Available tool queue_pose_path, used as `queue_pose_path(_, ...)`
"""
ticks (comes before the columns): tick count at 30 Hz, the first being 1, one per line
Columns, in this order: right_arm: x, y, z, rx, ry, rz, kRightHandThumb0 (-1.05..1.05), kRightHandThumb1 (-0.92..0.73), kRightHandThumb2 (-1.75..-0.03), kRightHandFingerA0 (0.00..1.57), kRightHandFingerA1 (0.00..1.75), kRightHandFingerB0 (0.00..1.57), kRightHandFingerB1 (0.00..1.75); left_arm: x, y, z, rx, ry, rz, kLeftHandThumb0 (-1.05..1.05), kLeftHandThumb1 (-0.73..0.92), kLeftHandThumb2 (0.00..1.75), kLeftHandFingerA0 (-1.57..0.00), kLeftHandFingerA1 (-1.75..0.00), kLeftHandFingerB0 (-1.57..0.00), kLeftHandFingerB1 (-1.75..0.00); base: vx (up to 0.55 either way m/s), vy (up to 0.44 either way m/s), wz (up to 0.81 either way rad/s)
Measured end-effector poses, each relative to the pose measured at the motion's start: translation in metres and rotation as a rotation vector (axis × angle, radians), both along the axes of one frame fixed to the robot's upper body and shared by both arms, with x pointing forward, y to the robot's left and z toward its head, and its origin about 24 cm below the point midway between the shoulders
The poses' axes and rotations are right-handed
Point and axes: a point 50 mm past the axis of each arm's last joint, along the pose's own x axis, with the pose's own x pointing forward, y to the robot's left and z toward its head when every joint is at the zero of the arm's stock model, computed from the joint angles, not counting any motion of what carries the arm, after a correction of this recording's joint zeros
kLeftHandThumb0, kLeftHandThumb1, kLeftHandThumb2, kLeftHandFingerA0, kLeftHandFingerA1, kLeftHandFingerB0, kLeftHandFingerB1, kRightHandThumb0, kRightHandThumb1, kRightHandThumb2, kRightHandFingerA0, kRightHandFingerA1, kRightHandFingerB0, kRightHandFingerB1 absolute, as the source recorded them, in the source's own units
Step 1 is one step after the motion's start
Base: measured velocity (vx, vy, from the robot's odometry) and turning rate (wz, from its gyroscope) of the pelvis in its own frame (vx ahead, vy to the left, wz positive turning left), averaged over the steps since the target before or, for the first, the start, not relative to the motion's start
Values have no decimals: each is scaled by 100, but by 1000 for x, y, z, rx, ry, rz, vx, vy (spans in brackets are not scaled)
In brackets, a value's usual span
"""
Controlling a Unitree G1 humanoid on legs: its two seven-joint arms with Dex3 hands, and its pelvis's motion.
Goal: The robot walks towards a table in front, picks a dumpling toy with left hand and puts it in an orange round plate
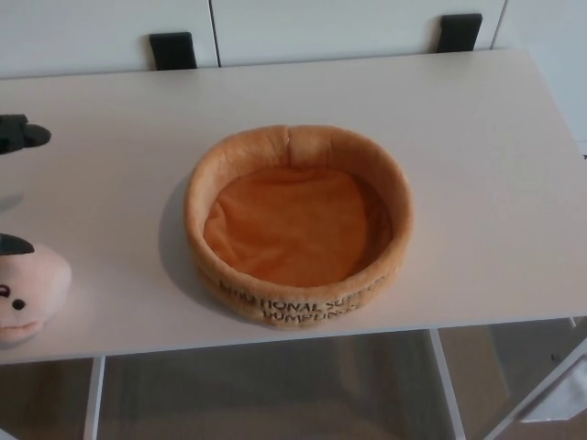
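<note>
Head view: white table filling most of the frame; orange round plate, a soft plush ring, near the table's front edge at centre, dark lettering along its front wall, nothing inside; dumpling toy at the far left edge of the picture, pale pink, partly cut off, resting on the table well apart from the plate; left hand barely in view, black fingertips above the toy and another dark tip touching its top; spread or pressed together, cannot tell; right hand out of sight.
</note>
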Motion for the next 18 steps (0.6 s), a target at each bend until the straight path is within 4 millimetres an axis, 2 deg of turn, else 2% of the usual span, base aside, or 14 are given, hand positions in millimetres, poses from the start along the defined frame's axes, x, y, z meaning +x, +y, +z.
queue_pose_path(7,-1,-1,0,2,6,-2,-5,-52,-55,66,46,54,41,0,1,28,20,-1,13,-56,36,74,0,-19,0,-14,0,0,0)
queue_pose_path(10,-2,-1,0,3,8,-3,-5,-52,-55,66,46,54,41,0,3,34,20,5,26,-56,36,74,0,-19,0,-14,0,0,0)
queue_pose_path(14,-4,-1,0,10,10,-6,-5,-52,-55,63,45,53,41,-2,9,38,31,42,54,-45,33,68,0,-16,0,-13,0,0,0)
queue_pose_path(15,-4,-1,0,10,10,-7,-4,-51,-55,66,46,54,41,-2,9,38,32,45,55,-31,27,60,0,-9,0,-7,0,0,0)
queue_pose_path(17,-3,-1,0,12,9,-9,-4,-51,-55,66,46,54,41,-3,10,38,37,64,57,-31,27,60,0,-9,0,-7,0,0,0)
queue_pose_path(18,-2,-1,0,13,7,-10,-5,-52,-55,65,46,53,41,-4,11,38,44,75,56,-24,24,58,0,-9,0,-8,0,0,0)
